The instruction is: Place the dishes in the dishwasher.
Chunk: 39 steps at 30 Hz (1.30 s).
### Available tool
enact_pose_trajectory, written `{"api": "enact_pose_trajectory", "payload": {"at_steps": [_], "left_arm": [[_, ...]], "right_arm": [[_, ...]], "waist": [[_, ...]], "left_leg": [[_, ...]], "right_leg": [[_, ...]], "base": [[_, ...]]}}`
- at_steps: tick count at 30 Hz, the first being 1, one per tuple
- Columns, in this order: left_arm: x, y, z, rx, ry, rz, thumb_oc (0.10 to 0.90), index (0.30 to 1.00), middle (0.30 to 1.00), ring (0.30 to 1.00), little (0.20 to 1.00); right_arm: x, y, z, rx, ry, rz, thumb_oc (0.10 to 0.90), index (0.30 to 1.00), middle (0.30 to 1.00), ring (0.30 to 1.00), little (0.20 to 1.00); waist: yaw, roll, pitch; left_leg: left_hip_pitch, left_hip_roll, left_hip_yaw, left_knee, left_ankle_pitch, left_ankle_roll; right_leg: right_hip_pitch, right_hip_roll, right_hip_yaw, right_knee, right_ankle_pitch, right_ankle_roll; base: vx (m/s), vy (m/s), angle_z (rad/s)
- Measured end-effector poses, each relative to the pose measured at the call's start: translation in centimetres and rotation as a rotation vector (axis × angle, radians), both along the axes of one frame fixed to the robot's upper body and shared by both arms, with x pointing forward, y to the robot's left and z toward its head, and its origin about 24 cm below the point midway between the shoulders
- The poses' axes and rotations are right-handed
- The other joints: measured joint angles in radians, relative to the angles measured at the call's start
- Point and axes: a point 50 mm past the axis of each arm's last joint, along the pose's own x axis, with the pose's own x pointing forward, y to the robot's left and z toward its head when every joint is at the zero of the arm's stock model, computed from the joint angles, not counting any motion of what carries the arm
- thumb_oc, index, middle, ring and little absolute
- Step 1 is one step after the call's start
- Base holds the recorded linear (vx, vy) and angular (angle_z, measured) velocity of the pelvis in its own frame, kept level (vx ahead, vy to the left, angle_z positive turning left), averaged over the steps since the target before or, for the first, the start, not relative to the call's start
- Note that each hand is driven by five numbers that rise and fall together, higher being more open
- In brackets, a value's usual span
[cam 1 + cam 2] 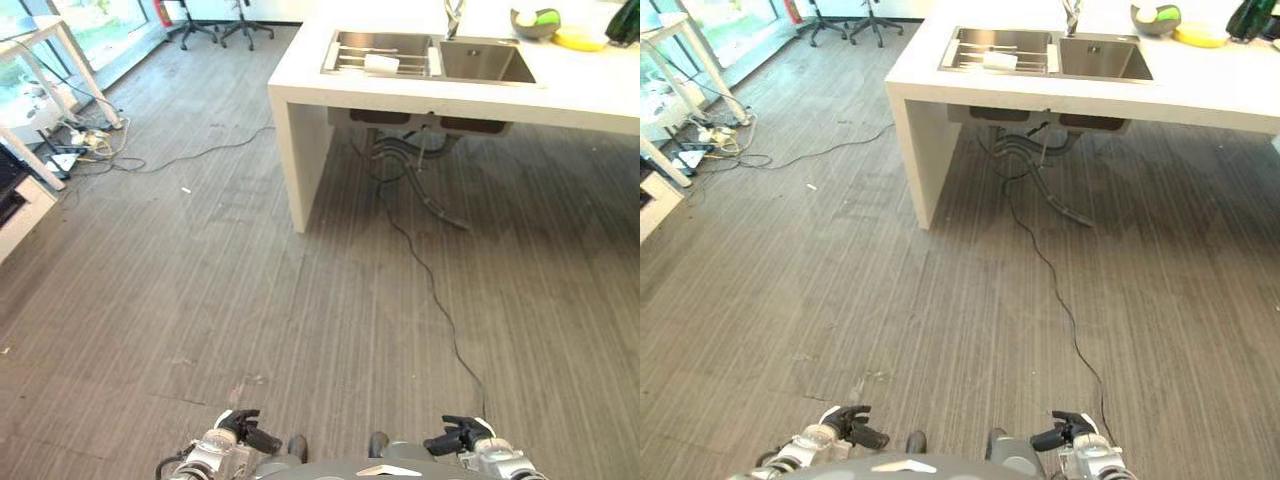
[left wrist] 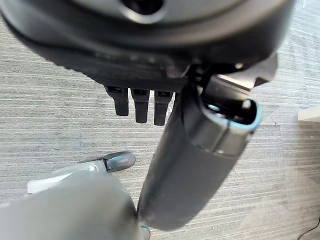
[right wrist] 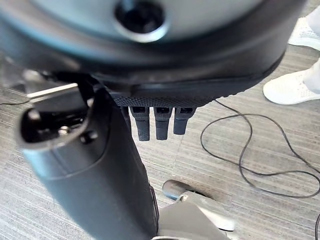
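Note:
A white counter [image 1: 300, 85] with a double steel sink [image 1: 485, 62] stands ahead at the far right. A white dish [image 1: 382, 64] lies on a rack in the sink's left basin. A grey bowl [image 1: 535, 22] with green and white items sits on the counter beside a yellow dish [image 1: 580, 40]. My left hand [image 1: 245, 430] and right hand [image 1: 455, 437] hang low near my body, far from the counter. Both are open and hold nothing, with fingers [image 2: 141, 102] straight over bare floor, and the right hand's fingers [image 3: 160, 122] the same.
Grey pipes [image 1: 410, 160] hang under the sink, and a black cable [image 1: 440, 300] runs from them across the wood floor. A white table [image 1: 50, 60] with tangled cords stands at the far left. Office chairs [image 1: 215, 25] are at the back. A person's white shoes [image 3: 290, 85] are nearby.

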Motion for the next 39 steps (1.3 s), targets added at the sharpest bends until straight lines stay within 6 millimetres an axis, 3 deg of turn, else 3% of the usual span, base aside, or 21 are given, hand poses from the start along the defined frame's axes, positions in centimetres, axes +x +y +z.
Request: {"api": "enact_pose_trajectory", "payload": {"at_steps": [2,3,6,11,15,20,27,32,39], "left_arm": [[0.0,0.0,0.0,0.000,0.000,0.000,0.800,0.900,0.900,0.900,0.900],[-0.1,-0.1,0.0,-0.003,0.003,0.001,0.800,0.900,0.900,0.900,0.900],[-0.5,-0.5,-0.2,-0.019,0.004,0.001,0.800,0.900,0.900,0.900,0.900],[-1.2,-1.5,-0.5,-0.047,0.021,0.002,0.800,0.900,0.900,0.900,0.900],[-1.1,-1.8,-0.5,-0.056,0.022,-0.013,0.800,0.900,0.900,0.900,0.900],[0.1,-1.8,-0.2,-0.041,-0.009,-0.015,0.800,0.900,0.900,0.900,0.900],[-0.1,-1.8,-0.3,-0.043,-0.003,-0.009,0.800,0.900,0.900,0.900,0.900],[0.2,-1.9,-0.2,-0.052,-0.011,-0.004,0.800,0.900,0.900,0.900,0.900],[2.3,-2.3,0.7,-0.063,-0.097,-0.048,0.800,0.900,0.900,0.900,0.900]], "right_arm": [[0.0,0.0,0.0,0.000,0.000,0.000,0.800,0.900,0.900,0.900,0.900],[-0.1,0.0,0.0,0.002,-0.002,0.001,0.800,0.900,0.900,0.900,0.900],[-0.8,0.0,-0.1,0.005,0.010,-0.003,0.800,0.900,0.900,0.900,0.900],[-1.9,-0.2,-0.3,0.005,0.036,-0.010,0.800,0.900,0.900,0.900,0.900],[-2.1,-0.3,-0.3,0.001,0.039,-0.010,0.800,0.900,0.900,0.900,0.900],[-2.0,-0.7,-0.2,-0.015,0.037,-0.010,0.800,0.900,0.900,0.900,0.900],[-1.8,-0.7,-0.2,-0.016,0.042,-0.004,0.800,0.900,0.900,0.900,0.900],[-1.3,-0.5,-0.1,-0.004,0.021,-0.006,0.800,0.900,0.900,0.900,0.900],[0.5,0.1,0.5,0.019,-0.054,0.020,0.800,0.900,0.900,0.900,0.900]], "waist": [[0.000,0.000,0.000],[0.001,0.018,-0.007],[-0.003,0.032,-0.025],[-0.027,0.034,-0.041],[-0.040,0.020,-0.036],[-0.043,0.015,-0.033],[-0.041,0.012,-0.031],[-0.040,0.006,-0.027],[-0.037,0.002,-0.016]], "left_leg": [[0.000,0.000,0.000,0.000,0.000,0.000],[0.013,0.019,0.022,0.001,-0.006,-0.009],[0.040,0.026,0.060,0.007,-0.006,-0.009],[0.072,0.031,0.096,0.009,-0.006,-0.010],[0.082,0.031,0.111,0.024,-0.006,-0.010],[0.081,0.035,0.116,0.023,-0.007,-0.011],[0.080,0.031,0.130,0.004,-0.009,-0.015],[0.079,0.021,0.130,0.000,-0.011,-0.016],[0.070,0.021,0.131,-0.001,-0.047,-0.034]], "right_leg": [[0.000,0.000,0.000,0.000,0.000,0.000],[0.032,0.019,0.001,-0.055,0.008,-0.001],[0.094,0.035,0.022,-0.146,0.038,-0.010],[0.147,0.050,0.053,-0.212,0.063,-0.032],[0.160,0.057,0.073,-0.221,0.066,-0.036],[0.152,0.062,0.087,-0.221,0.067,-0.037],[0.140,0.059,0.083,-0.219,0.069,-0.038],[0.138,0.048,0.083,-0.222,0.077,-0.026],[0.124,0.047,0.081,-0.219,0.089,-0.007]], "base": [[0.03,-0.027,-0.09],[0.07,-0.069,-0.22],[0.09,-0.083,-0.23],[0.09,-0.056,-0.21],[0.05,-0.031,-0.21],[0.04,-0.018,-0.09],[0.04,0.013,0.02],[0.02,0.047,0.01],[0.01,0.067,0.01]]}}
